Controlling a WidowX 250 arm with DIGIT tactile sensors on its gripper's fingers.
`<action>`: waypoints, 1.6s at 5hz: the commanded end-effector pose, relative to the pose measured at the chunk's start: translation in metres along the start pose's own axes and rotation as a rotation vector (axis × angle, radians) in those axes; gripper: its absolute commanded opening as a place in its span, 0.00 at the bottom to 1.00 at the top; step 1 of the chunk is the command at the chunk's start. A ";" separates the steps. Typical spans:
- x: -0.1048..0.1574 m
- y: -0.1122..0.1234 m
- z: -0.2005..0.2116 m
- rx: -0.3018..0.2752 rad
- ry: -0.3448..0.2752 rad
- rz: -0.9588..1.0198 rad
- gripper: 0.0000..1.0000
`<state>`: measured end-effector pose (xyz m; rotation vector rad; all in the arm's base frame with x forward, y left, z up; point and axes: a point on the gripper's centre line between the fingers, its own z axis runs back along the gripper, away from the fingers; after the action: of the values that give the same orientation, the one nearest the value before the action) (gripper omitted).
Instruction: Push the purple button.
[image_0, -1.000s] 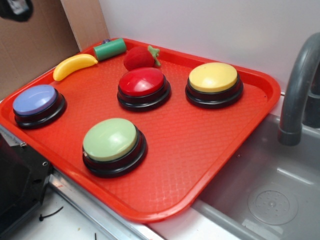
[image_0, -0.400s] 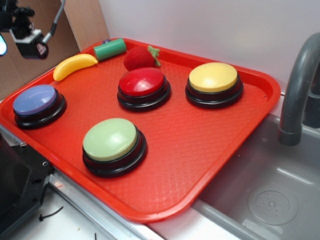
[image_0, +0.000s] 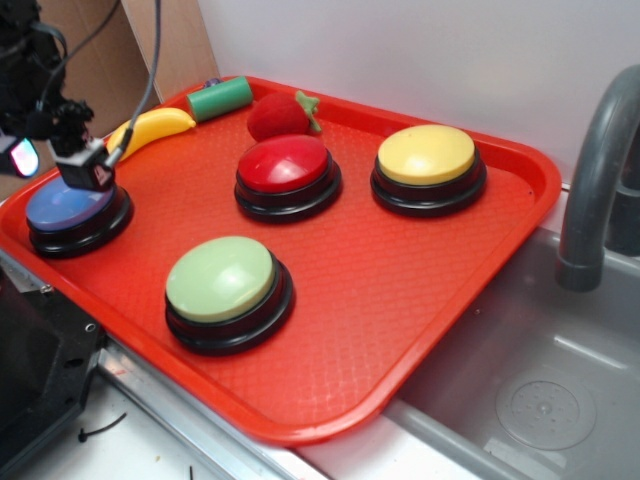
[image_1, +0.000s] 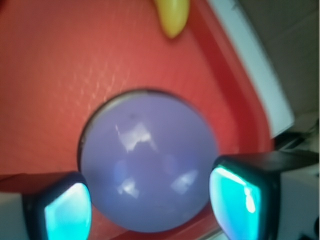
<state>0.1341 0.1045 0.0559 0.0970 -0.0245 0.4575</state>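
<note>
The purple button sits at the left corner of the red tray, a periwinkle dome on a black base. In the wrist view the purple button fills the middle, right below the camera. My gripper hangs low over the button's back edge, partly covering it; whether it touches the dome does not show. It is open: the two cyan-padded fingers stand wide apart, one on each side of the dome, with nothing between them.
On the tray also stand a pale green button, a red button and a yellow button. A toy banana, green cylinder and strawberry lie at the back. A sink and grey faucet are to the right.
My gripper has come down from the upper left edge of the exterior view to just above the purple button. The buttons and toys have not moved.
</note>
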 end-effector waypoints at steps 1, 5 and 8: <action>0.007 -0.001 -0.020 0.028 0.032 -0.035 1.00; 0.031 -0.009 0.056 -0.014 0.052 -0.060 1.00; 0.033 -0.013 0.087 -0.017 0.037 -0.059 1.00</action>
<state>0.1646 0.0935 0.1272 0.0546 0.0743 0.3993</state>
